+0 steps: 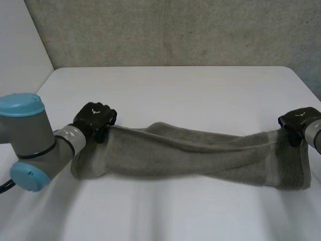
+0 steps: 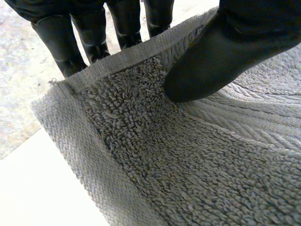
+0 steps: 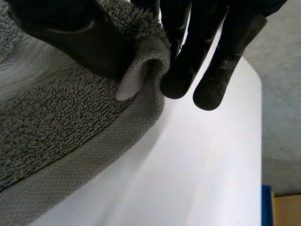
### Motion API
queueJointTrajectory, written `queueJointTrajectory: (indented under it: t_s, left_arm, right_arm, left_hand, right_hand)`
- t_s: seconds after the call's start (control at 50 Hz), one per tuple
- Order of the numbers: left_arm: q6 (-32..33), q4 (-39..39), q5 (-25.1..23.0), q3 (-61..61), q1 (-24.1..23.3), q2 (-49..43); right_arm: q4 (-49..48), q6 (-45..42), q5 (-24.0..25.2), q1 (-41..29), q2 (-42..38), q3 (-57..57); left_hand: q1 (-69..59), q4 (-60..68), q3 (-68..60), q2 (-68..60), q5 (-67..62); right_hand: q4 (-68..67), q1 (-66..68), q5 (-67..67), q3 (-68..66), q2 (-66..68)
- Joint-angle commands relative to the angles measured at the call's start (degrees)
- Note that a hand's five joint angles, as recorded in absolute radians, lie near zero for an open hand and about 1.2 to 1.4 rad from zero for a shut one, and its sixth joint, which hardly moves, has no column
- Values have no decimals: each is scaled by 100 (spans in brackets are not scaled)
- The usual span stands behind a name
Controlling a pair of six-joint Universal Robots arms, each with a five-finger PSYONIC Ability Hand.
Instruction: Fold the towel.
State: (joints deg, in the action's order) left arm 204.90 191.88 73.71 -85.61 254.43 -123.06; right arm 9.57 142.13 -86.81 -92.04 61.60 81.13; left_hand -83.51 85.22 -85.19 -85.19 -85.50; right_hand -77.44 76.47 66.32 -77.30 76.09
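**Towel pinched at both ends, fold not yet made**

Head view: the towel [image 1: 190, 153] lies as a long rumpled band across the table [image 1: 175, 85], with the left hand [image 1: 94, 118] at one end and the right hand [image 1: 299, 122] at the other, both on its far edge. Left wrist view: the thumb [image 2: 216, 61] presses the hem near a corner against the fingers [image 2: 61, 42] behind it, a firm pinch. Right wrist view: the thumb [image 3: 80, 33] and fingers [image 3: 183, 70] clamp a curled bit of hem at that end. The grasp looks complete. The next move calls for both hands to lift together and carry the held edge over to the near edge with even tension, so the corners meet.
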Motion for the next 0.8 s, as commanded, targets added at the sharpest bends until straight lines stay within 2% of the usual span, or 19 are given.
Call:
queueJointTrajectory:
  t_s: [0.02, 0.08, 0.22, 0.52, 0.72, 0.8]
  left_arm:
    - [41, -1, 74, 483, -42, -376]
    - [50, 7, 100, 615, -113, -508]
    - [93, 25, 530, 826, -130, -736]
    - [260, 377, 909, 861, -130, -754]
    - [190, 333, 874, 738, -121, -262]
    - [234, 341, 812, 572, -121, -25]
  right_arm:
    - [-667, 105, -64, -113, -87, -10]
    - [-896, 166, -134, -192, -148, -10]
    - [-993, 184, -362, -166, -394, -97]
    - [-667, 149, -371, -201, -640, -185]
    - [-281, 175, -292, -227, 115, 43]
    - [-158, 114, -266, -245, 335, 70]
  left_hand:
    - [1005, -1176, 1173, 1173, 2204]
    - [1021, -1193, 1189, 1190, 2221]
    - [1105, -1276, 1273, 1273, 2304]
    - [1206, -1378, 1374, 1375, 2406]
    - [1055, -1226, 1223, 1223, 2255]
    - [354, -525, 522, 522, 1554]
  right_hand:
    - [-256, 353, 368, -270, 391]
    - [-256, 353, 368, -270, 391]
    - [-256, 353, 368, -270, 391]
    - [-256, 353, 368, -270, 391]
    - [-256, 353, 368, -270, 391]
    - [-256, 353, 368, -270, 391]
